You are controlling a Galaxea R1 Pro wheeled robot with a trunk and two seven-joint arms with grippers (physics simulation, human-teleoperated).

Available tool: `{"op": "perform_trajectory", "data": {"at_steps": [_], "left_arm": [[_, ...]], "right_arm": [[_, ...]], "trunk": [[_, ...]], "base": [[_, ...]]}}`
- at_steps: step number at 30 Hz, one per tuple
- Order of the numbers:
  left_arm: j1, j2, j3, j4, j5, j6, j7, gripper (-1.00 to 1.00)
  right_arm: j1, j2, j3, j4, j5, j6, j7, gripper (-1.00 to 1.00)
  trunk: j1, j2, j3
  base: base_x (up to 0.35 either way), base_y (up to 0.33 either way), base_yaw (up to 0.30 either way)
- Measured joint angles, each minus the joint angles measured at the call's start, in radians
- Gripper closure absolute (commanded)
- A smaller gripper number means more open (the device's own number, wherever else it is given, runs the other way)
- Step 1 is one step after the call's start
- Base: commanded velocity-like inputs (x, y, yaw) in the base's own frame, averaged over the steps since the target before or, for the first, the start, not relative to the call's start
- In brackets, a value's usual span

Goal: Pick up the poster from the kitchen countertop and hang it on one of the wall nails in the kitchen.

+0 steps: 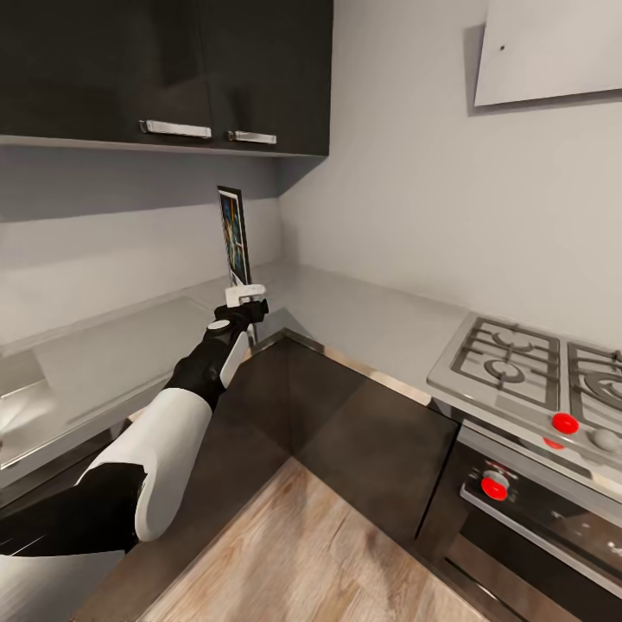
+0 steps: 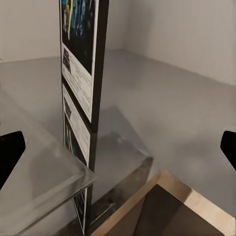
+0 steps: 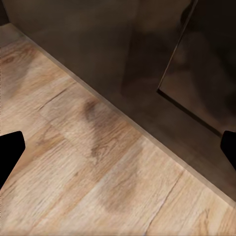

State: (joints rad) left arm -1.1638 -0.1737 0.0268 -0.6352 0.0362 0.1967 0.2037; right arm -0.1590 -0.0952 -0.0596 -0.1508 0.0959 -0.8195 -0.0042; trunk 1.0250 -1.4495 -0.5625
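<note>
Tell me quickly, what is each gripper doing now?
Left gripper: holding the poster by its lower edge, upright.
Right gripper: open, holding nothing, pointing at the floor.

Dark wall cabinets (image 1: 164, 69) with metal handles (image 1: 175, 130), gas hob (image 1: 536, 363) (red knobs (image 1: 565, 423)), oven (image 1: 527, 527), wooden floor (image 3: 73, 172)

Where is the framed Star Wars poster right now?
In the head view the black-framed Star Wars poster stands upright, edge-on, above the grey metal countertop near its inner corner, directly above the left tool, below the dark wall cabinets.
</note>
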Motion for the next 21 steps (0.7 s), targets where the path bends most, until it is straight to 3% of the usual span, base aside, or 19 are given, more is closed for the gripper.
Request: {"op": "perform_trajectory", "data": {"at_steps": [21], "left_arm": [[0.0,0.0,0.0,0.0,0.0,0.001,0.0,-1.0]], "right_arm": [[0.0,0.0,0.0,0.0,0.0,0.0,0.0,-1.0]], "trunk": [[0.0,0.0,0.0]], "base": [[0.04,0.046,0.028]]}}
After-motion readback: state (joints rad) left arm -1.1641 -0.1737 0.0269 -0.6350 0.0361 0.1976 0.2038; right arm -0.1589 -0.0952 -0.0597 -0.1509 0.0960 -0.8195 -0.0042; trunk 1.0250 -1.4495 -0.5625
